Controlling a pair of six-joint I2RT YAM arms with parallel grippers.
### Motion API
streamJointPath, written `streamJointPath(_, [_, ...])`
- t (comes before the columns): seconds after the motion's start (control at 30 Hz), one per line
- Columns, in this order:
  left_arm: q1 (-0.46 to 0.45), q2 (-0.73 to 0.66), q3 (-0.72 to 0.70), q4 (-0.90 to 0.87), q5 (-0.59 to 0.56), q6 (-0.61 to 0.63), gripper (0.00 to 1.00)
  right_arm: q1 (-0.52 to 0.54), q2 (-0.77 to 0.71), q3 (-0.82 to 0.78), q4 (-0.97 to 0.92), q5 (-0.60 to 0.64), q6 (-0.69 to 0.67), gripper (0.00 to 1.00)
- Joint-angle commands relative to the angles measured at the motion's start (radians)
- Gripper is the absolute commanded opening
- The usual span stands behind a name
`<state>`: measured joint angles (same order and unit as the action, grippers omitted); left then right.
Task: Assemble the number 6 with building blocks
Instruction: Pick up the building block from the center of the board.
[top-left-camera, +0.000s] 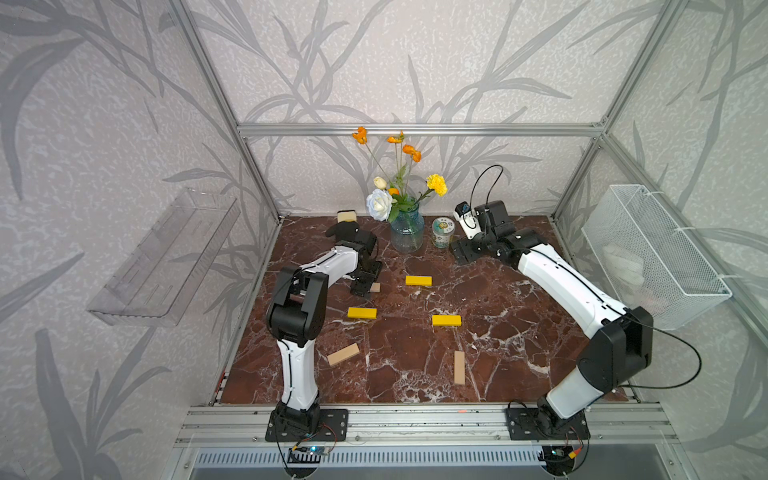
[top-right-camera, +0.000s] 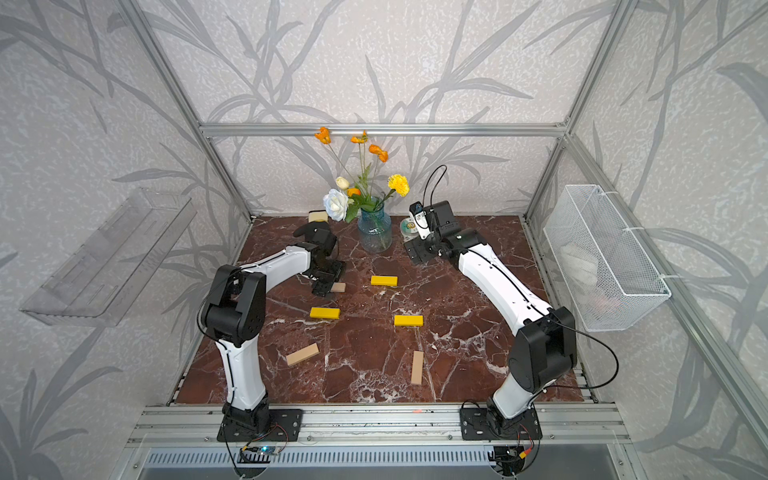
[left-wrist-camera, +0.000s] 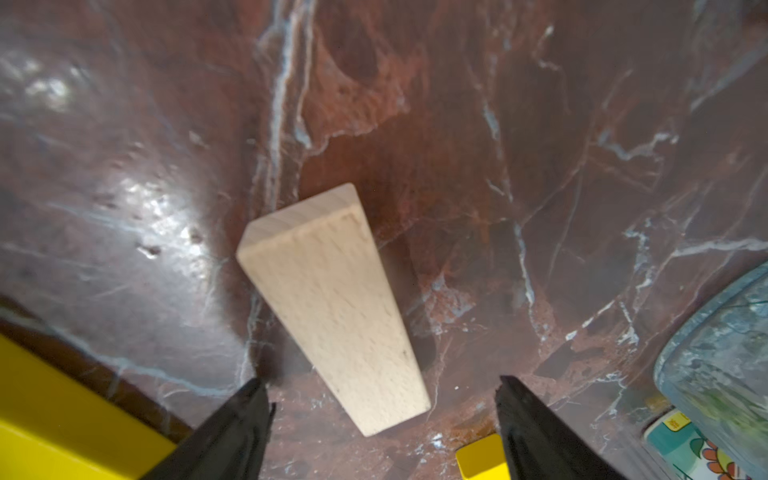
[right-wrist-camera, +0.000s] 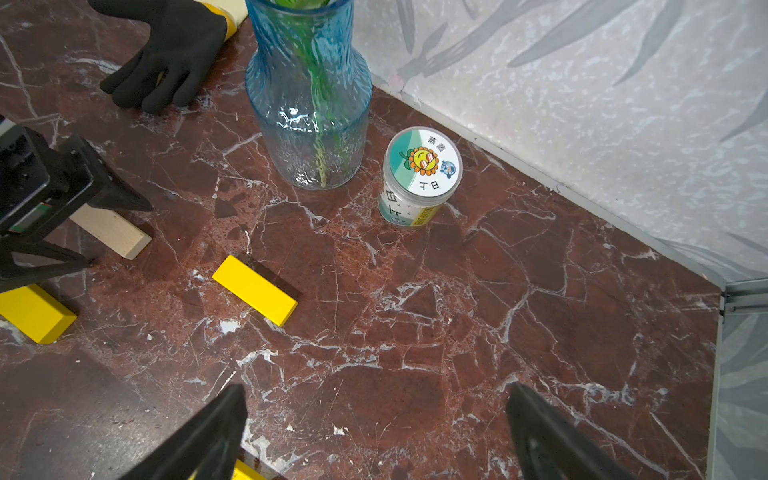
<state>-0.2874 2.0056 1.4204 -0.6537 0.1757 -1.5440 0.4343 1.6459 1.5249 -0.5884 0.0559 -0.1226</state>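
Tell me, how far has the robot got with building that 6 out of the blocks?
Done: nothing yet, no digit is formed. The three yellow blocks and two tan blocks lie scattered apart on the table. In hand: the left gripper hangs over the third tan block, jaws open on either side, not gripping. The right gripper is open and empty. Left: placing all six.
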Motion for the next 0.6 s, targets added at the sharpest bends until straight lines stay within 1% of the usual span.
streamJointPath(0.0, [-0.009,0.035,-0.005,-0.043,0.012,-0.027,0.74,-0.003,0.018,0.034,-0.025,0.010,-0.016,0.98])
streamJointPath(0.13, [-0.009,0.068,-0.007,-0.042,0.043,0.003,0.44,-0.003,0.034,0.050,-0.036,0.003,-0.014,0.97])
streamJointPath(0.17, [-0.009,0.072,-0.002,-0.055,0.046,0.016,0.41,-0.004,0.038,0.056,-0.040,-0.002,-0.014,0.97])
streamJointPath(0.23, [-0.009,0.080,-0.003,-0.083,0.023,0.049,0.38,-0.003,0.049,0.067,-0.051,-0.006,-0.016,0.97])
streamJointPath(0.3, [-0.004,0.090,-0.006,-0.120,-0.012,0.109,0.31,-0.003,0.054,0.076,-0.057,-0.004,-0.017,0.97])
streamJointPath(0.33, [0.001,0.096,0.001,-0.143,-0.033,0.165,0.26,-0.004,0.055,0.082,-0.062,-0.004,-0.016,0.97])
streamJointPath(0.4, [0.001,0.093,0.045,-0.215,-0.103,0.275,0.21,-0.003,0.053,0.085,-0.069,0.004,-0.014,0.97])
streamJointPath(0.5, [-0.005,0.061,0.111,-0.248,-0.179,0.461,0.19,-0.003,0.035,0.066,-0.063,0.023,-0.009,0.96])
streamJointPath(0.53, [-0.009,0.058,0.139,-0.255,-0.190,0.534,0.20,-0.003,0.029,0.058,-0.060,0.027,-0.011,0.96])
streamJointPath(0.57, [-0.012,0.066,0.166,-0.243,-0.161,0.632,0.21,-0.003,0.023,0.050,-0.057,0.030,-0.011,0.96])
